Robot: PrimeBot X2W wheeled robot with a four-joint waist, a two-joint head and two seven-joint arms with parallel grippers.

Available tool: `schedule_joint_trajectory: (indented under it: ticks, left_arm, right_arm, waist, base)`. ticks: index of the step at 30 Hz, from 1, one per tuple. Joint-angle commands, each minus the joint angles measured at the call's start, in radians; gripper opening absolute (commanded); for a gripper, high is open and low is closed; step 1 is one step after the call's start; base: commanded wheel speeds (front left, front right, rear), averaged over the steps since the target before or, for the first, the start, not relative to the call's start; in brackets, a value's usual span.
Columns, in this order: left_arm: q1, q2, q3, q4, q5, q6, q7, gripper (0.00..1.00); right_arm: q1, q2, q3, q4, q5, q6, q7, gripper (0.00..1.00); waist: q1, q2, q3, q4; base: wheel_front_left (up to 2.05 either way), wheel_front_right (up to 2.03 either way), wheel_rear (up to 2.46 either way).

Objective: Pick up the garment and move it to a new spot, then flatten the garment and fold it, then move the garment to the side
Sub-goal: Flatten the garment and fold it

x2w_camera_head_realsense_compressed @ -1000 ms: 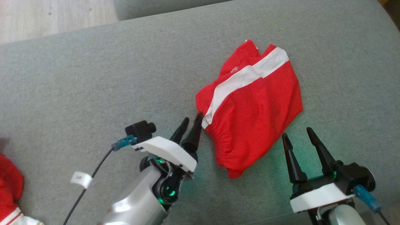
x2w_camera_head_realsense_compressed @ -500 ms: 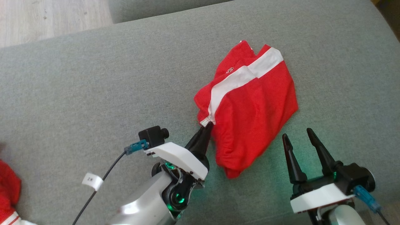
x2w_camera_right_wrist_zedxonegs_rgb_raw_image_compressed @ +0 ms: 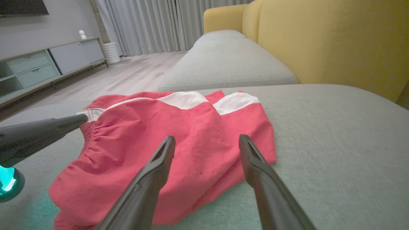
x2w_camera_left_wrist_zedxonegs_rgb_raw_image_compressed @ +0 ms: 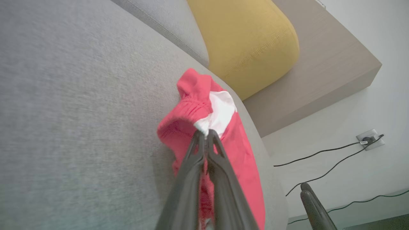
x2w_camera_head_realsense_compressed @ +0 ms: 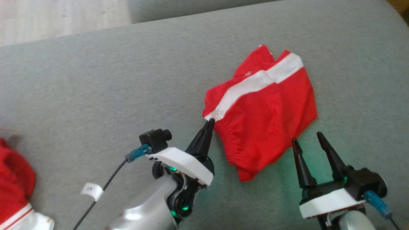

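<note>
The garment (x2w_camera_head_realsense_compressed: 268, 121) is a pair of red shorts with a white side stripe, lying crumpled on the grey sofa seat. My left gripper (x2w_camera_head_realsense_compressed: 210, 122) is shut on its waistband corner, where the white stripe ends. In the left wrist view the two fingers pinch that white and red edge of the garment (x2w_camera_left_wrist_zedxonegs_rgb_raw_image_compressed: 223, 140), which is lifted slightly. My right gripper (x2w_camera_head_realsense_compressed: 307, 139) stands open just off the garment's near right edge, touching nothing. In the right wrist view its fingers (x2w_camera_right_wrist_zedxonegs_rgb_raw_image_compressed: 150, 179) frame the shorts (x2w_camera_right_wrist_zedxonegs_rgb_raw_image_compressed: 179, 134), and the left gripper's tip (x2w_camera_right_wrist_zedxonegs_rgb_raw_image_compressed: 83, 118) meets the waistband at left.
The grey sofa seat (x2w_camera_head_realsense_compressed: 96, 95) stretches wide to the left. Another red and white cloth (x2w_camera_head_realsense_compressed: 16, 188) lies at the lower left edge. Yellow back cushions (x2w_camera_right_wrist_zedxonegs_rgb_raw_image_compressed: 319, 41) rise behind the seat. Wooden floor (x2w_camera_head_realsense_compressed: 57, 16) lies beyond the sofa's far edge.
My left gripper moved right to the waistband corner and closed on it, lifting it a little. The camera shifted slightly. The right gripper stayed open and still.
</note>
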Motion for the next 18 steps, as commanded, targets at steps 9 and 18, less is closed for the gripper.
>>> schedule_joint_trajectory:
  ticks: [9,18]
  left_arm:
    - [0.031,0.167,-0.039,-0.209,0.02,-0.006,-0.021,0.0]
    - [0.05,0.324,-0.064,-0.284,0.014,-0.006,0.023,0.0]
  right_arm:
    - [-0.008,-0.008,0.005,-0.037,0.004,-0.001,-0.004,1.0]
    - [-0.125,-0.093,0.0,0.089,0.077,-0.001,-0.004,1.0]
  waist:
    - [0.0,0.0,-0.054,0.117]
    - [0.0,0.0,-0.043,0.212]
  base:
    - [0.0,0.0,0.0]
    - [0.0,0.0,0.0]
